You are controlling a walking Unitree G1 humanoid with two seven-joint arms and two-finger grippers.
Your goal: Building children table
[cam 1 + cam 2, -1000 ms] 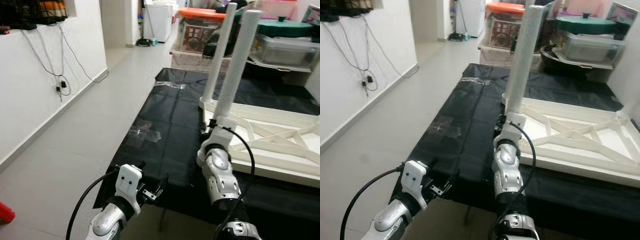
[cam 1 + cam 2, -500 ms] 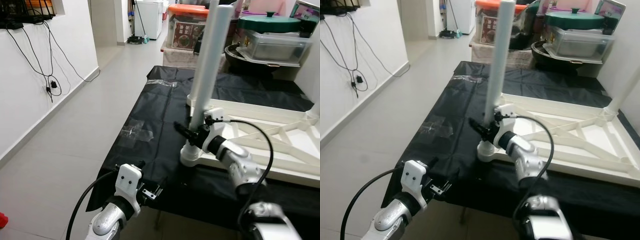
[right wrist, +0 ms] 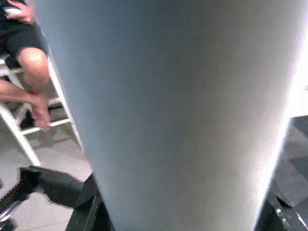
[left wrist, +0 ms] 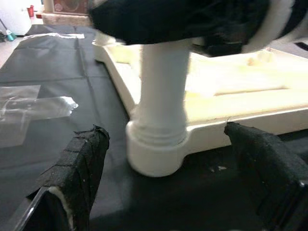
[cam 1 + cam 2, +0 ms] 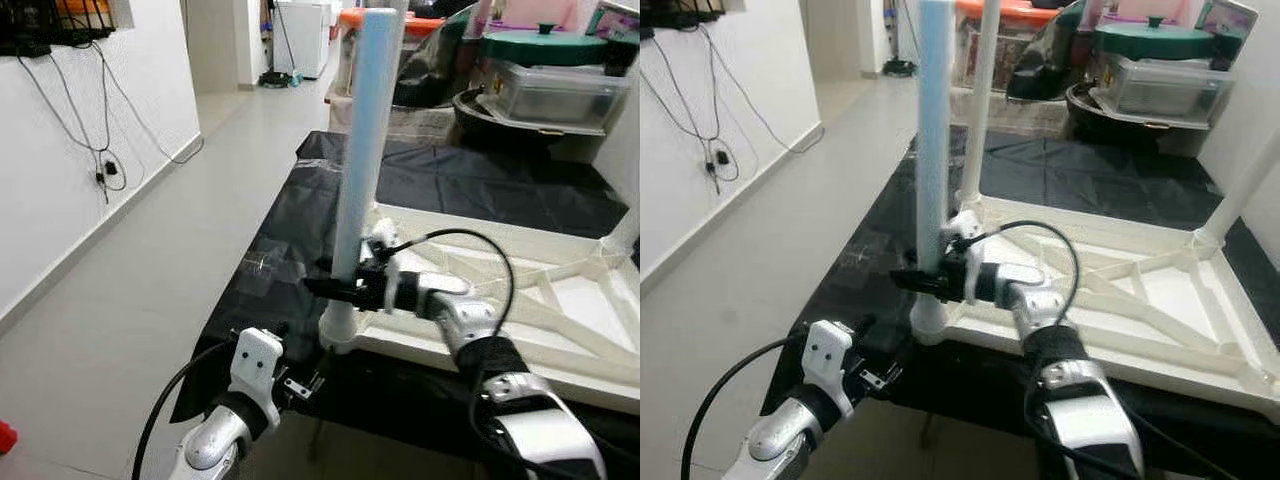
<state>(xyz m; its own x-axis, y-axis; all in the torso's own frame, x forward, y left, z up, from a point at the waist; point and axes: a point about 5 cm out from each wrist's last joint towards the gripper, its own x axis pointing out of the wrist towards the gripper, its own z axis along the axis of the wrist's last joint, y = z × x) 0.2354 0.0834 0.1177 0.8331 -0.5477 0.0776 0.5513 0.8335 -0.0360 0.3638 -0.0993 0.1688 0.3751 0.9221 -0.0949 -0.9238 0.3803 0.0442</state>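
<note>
Hanging low off the near left corner of the black sheet (image 5: pixel 300 240), my left gripper (image 5: pixel 300 385) waits with fingers spread wide and empty. My right gripper (image 5: pixel 345 288) is clamped on the near-left leg (image 5: pixel 360 150), which stands upright in the corner socket (image 4: pixel 156 154) of the upturned white tabletop (image 5: pixel 1160 300). By my judgement about three legs are seated: this one, one at the far left corner (image 5: pixel 980 100), one at the far right (image 5: pixel 1240 185); the near right corner seems to lack one. Half a second ago my wrist gripped higher and nearer centre; now it reaches further left.
</note>
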